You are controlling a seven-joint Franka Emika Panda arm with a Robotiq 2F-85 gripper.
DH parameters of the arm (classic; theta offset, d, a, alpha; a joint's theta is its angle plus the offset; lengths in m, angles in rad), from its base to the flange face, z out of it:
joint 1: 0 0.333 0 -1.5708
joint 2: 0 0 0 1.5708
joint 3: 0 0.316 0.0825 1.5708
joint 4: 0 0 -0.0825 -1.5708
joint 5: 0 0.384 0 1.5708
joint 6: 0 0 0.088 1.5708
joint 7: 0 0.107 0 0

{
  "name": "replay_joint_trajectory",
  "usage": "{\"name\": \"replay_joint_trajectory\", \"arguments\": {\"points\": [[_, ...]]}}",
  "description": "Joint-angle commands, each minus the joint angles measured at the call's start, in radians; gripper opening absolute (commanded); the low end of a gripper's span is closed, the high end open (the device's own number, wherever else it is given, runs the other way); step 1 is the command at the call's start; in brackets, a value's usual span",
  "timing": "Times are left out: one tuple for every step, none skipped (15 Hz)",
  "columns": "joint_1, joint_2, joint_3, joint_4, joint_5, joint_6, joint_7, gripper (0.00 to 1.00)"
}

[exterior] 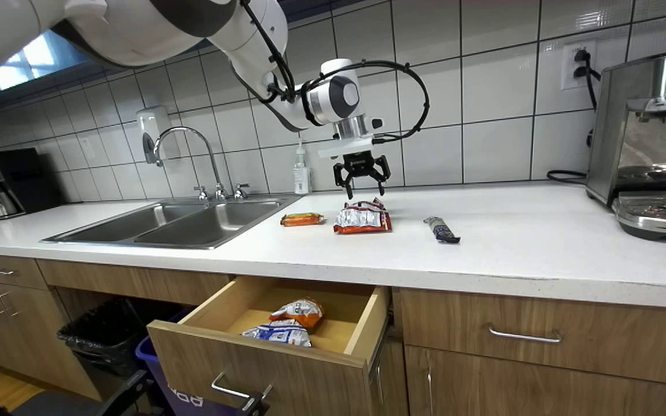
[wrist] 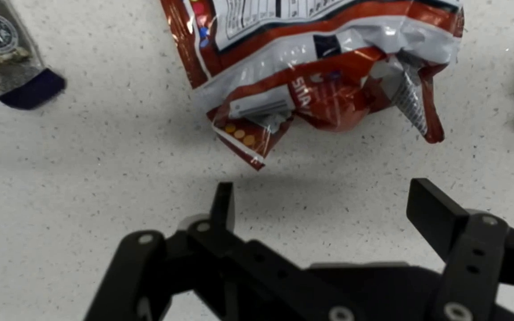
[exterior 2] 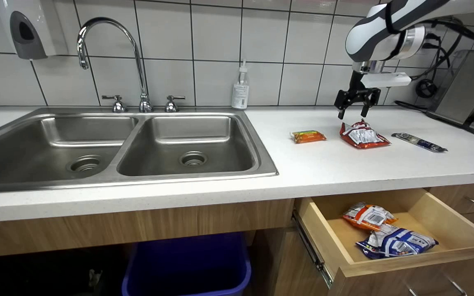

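My gripper (exterior: 366,194) is open and empty. In both exterior views it hangs just above and behind a red and silver snack bag (exterior: 362,218) on the white counter. In the wrist view the crumpled end of the bag (wrist: 328,58) lies ahead of the two spread fingertips (wrist: 321,187), apart from them. A small orange packet (exterior 2: 308,136) lies on one side of the red bag. A dark-ended wrapped bar (exterior: 441,229) lies on the other side; part of it shows in the wrist view (wrist: 11,53).
An open drawer (exterior: 252,370) below the counter holds an orange bag (exterior 2: 369,216) and a blue and white bag (exterior 2: 401,242). A steel sink (exterior 2: 198,177), tall faucet (exterior: 211,150) and soap bottle (exterior 2: 240,88) stand beside. A coffee machine (exterior: 628,133) stands at the opposite end.
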Motion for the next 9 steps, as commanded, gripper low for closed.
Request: {"name": "replay_joint_trajectory", "arguments": {"points": [[-0.021, 0.105, 0.012, 0.175, 0.011, -0.100, 0.002, 1.00], [-0.025, 0.121, 0.013, 0.197, 0.014, -0.120, 0.001, 1.00], [-0.030, 0.135, 0.014, 0.212, 0.016, -0.132, -0.001, 1.00], [-0.032, 0.145, 0.013, 0.224, 0.016, -0.147, -0.001, 1.00], [-0.035, 0.157, 0.012, 0.236, 0.015, -0.154, -0.001, 1.00], [-0.037, 0.162, 0.011, 0.241, 0.014, -0.162, 0.000, 1.00], [-0.039, 0.167, 0.011, 0.247, 0.014, -0.171, 0.000, 1.00], [-0.039, 0.166, 0.010, 0.242, 0.012, -0.172, 0.002, 1.00], [-0.040, 0.166, 0.010, 0.241, 0.012, -0.174, 0.001, 1.00]]}}
